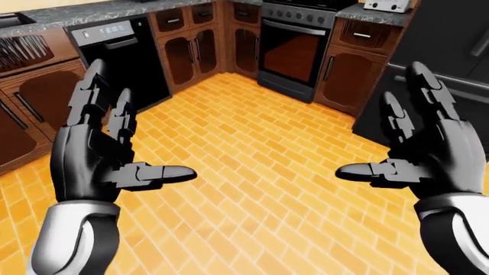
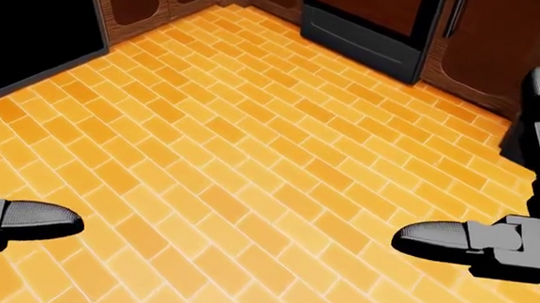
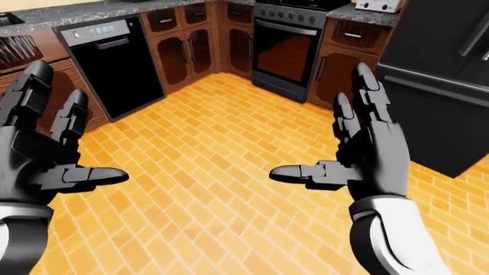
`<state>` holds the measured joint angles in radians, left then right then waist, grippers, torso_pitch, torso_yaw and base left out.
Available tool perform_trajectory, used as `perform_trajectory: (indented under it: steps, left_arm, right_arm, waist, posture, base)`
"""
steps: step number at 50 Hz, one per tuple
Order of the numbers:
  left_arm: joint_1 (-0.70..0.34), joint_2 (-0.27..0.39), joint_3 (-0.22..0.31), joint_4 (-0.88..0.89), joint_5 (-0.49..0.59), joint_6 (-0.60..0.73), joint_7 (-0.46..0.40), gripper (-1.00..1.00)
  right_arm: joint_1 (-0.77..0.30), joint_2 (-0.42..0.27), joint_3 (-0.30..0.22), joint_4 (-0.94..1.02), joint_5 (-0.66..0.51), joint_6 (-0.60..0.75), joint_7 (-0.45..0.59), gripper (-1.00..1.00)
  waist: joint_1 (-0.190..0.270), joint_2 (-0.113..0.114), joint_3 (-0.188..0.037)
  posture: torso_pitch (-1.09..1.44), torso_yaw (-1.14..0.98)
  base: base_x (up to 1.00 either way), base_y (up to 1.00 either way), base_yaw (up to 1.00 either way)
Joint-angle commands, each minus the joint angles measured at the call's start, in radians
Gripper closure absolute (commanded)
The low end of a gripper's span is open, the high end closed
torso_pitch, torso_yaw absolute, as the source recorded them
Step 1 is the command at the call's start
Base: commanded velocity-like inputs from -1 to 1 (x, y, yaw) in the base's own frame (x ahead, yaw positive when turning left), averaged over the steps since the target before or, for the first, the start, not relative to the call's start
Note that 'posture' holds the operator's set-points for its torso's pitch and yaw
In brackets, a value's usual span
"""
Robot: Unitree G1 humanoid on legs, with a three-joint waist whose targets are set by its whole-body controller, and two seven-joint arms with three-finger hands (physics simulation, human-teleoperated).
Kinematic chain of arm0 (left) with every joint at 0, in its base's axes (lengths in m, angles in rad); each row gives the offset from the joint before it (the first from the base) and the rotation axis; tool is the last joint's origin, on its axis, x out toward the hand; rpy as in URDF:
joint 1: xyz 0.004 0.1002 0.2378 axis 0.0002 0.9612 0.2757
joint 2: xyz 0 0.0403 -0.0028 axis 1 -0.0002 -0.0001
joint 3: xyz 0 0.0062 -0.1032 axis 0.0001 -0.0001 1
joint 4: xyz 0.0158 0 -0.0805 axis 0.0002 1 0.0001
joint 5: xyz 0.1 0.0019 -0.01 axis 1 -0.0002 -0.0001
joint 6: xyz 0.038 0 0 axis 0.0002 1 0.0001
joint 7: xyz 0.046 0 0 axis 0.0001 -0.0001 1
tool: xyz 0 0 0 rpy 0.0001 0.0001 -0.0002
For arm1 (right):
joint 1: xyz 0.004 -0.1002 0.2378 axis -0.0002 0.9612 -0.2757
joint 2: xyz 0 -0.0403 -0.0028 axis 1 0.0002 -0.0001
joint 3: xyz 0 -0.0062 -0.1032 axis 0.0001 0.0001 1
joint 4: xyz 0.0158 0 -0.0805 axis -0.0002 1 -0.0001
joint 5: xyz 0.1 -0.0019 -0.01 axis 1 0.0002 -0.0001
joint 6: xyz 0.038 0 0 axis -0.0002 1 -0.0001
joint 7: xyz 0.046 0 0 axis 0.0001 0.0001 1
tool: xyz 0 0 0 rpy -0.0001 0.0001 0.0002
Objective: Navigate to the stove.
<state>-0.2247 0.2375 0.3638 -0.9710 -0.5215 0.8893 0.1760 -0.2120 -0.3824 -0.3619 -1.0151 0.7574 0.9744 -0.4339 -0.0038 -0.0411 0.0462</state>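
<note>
floor (image 1: 252, 172) – orange brick-pattern tiles, pale joints | stove (image 1: 294, 48) – dark grey, oven door black with brownish glass | cabinets (image 1: 191, 51) – dark brown wood | dishwasher (image 1: 126, 54) – black | left hand (image 1: 99, 154) and right hand (image 1: 428, 152) – black, forearms black too

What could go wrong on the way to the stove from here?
1. The refrigerator juts out along the right of the right-eye view; the raised right hand might clip it if the path drifts right.
2. The stove sits in a corner between cabinets; coming in at an angle could catch the dishwasher side with the left hand.
3. Both hands are open and held up, partly blocking the eye views of the floor.
</note>
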Motion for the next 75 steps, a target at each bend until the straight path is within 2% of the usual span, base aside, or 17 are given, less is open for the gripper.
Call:
perform_trajectory:
  steps: [1, 5, 8, 17, 21, 30, 35, 44, 48, 49, 51, 57, 61, 62, 67, 74, 75]
  left_arm:
    - [-0.018, 0.01, 0.014, -0.03, 0.014, -0.042, 0.002, -1.0]
    - [-0.014, 0.004, 0.004, -0.033, 0.027, -0.042, -0.004, -1.0]
    - [-0.019, 0.004, 0.011, -0.035, 0.024, -0.035, -0.006, -1.0]
    - [-0.019, -0.005, -0.012, -0.042, 0.047, -0.029, -0.011, -1.0]
    - [-0.033, 0.0, 0.005, -0.023, 0.041, -0.027, -0.017, -1.0]
    - [-0.025, 0.002, -0.001, -0.019, 0.041, -0.039, -0.014, -1.0]
    - [-0.017, -0.003, 0.005, -0.022, 0.042, -0.043, -0.021, -1.0]
    - [-0.01, -0.005, 0.01, -0.025, 0.047, -0.047, -0.025, -1.0]
    - [-0.008, -0.004, 0.018, -0.031, 0.04, -0.043, -0.023, -1.0]
    - [-0.007, -0.003, 0.019, -0.03, 0.039, -0.044, -0.023, -1.0]
    - [-0.009, -0.001, 0.028, -0.034, 0.029, -0.038, -0.019, -1.0]
    - [0.001, 0.002, 0.032, -0.023, 0.027, -0.057, -0.02, -1.0]
    - [0.001, 0.002, 0.032, -0.022, 0.026, -0.058, -0.019, -1.0]
    - [-0.003, 0.004, 0.039, -0.026, 0.018, -0.049, -0.015, -1.0]
    - [0.0, 0.006, 0.04, -0.023, 0.016, -0.055, -0.012, -1.0]
    - [0.0, 0.01, 0.039, -0.02, 0.008, -0.057, -0.006, -1.0]
    - [0.0, 0.011, 0.041, -0.021, 0.007, -0.056, -0.006, -1.0]
  right_arm:
    - [-0.022, -0.009, -0.008, -0.032, 0.007, -0.04, 0.006, -1.0]
    - [-0.023, -0.013, -0.01, -0.032, 0.018, -0.041, -0.002, -1.0]
    - [-0.026, -0.009, -0.009, -0.032, 0.012, -0.036, 0.002, -1.0]
    - [-0.04, -0.011, -0.017, -0.032, 0.026, -0.022, -0.006, -1.0]
    - [-0.047, -0.004, -0.015, -0.032, 0.013, -0.012, 0.002, -1.0]
    - [-0.035, 0.013, 0.004, -0.032, -0.024, -0.021, 0.024, -1.0]
    - [-0.018, 0.016, 0.023, -0.032, -0.043, -0.04, 0.03, -1.0]
    - [-0.011, 0.029, 0.017, -0.032, -0.064, -0.042, 0.052, -1.0]
    - [-0.008, 0.024, 0.014, -0.032, -0.056, -0.047, 0.047, -1.0]
    - [-0.008, 0.017, 0.013, -0.032, -0.046, -0.049, 0.039, -1.0]
    - [-0.004, 0.012, 0.011, -0.032, -0.039, -0.055, 0.034, -1.0]
    - [0.002, -0.017, 0.018, -0.032, -0.011, -0.076, 0.001, -1.0]
    - [0.01, -0.012, 0.024, -0.032, -0.02, -0.08, 0.007, -1.0]
    - [0.01, -0.012, 0.023, -0.032, -0.021, -0.08, 0.008, -1.0]
    - [0.01, -0.014, 0.022, -0.032, -0.018, -0.079, 0.006, -1.0]
    - [0.013, -0.007, 0.02, -0.032, -0.03, -0.079, 0.018, -1.0]
    - [0.012, -0.005, 0.02, -0.032, -0.032, -0.078, 0.018, -1.0]
  waist:
    - [0.004, 0.002, -0.013]
    - [-0.003, 0.044, 0.001]
    - [-0.007, 0.124, -0.025]
    - [0.02, 0.05, -0.009]
    - [0.025, -0.035, -0.027]
    - [0.002, 0.026, 0.0]
    - [-0.003, 0.11, -0.025]
    - [0.02, 0.046, -0.009]
    - [0.022, -0.054, -0.035]
    - [0.011, -0.002, -0.017]
    - [0.007, -0.022, -0.016]
    - [0.0, 0.032, -0.001]
    - [-0.007, 0.131, -0.028]
    - [0.007, 0.09, -0.015]
    - [0.016, 0.08, -0.019]
    - [0.026, -0.033, -0.025]
    - [0.02, -0.016, -0.023]
  posture:
    - [0.0, 0.0]
    - [0.0, 0.0]
    - [0.0, 0.0]
    - [0.0, 0.0]
    - [0.0, 0.0]
    - [0.0, 0.0]
    - [0.0, 0.0]
    - [0.0, 0.0]
    - [0.0, 0.0]
    - [0.0, 0.0]
    - [0.0, 0.0]
    - [0.0, 0.0]
    - [0.0, 0.0]
    - [0.0, 0.0]
    - [0.0, 0.0]
    - [0.0, 0.0]
    - [0.0, 0.0]
  base:
    - [0.2, 0.0, 0.0]
    - [0.21, 0.0, 0.0]
    - [0.21, 0.0, 0.0]
    - [0.21, 0.0, 0.0]
    - [0.2, 0.0, 0.0]
    - [0.21, 0.0, 0.0]
    - [0.21, 0.0, 0.0]
    - [0.21, 0.0, 0.0]
    - [0.2, 0.0, 0.0]
    - [0.2, 0.0, 0.0]
    - [0.21, 0.0, 0.0]
    - [0.21, 0.0, 0.0]
    - [0.21, 0.0, 0.0]
    - [0.21, 0.0, 0.0]
    - [0.21, 0.0, 0.0]
    - [0.21, 0.0, 0.0]
    - [0.2, 0.0, 0.0]
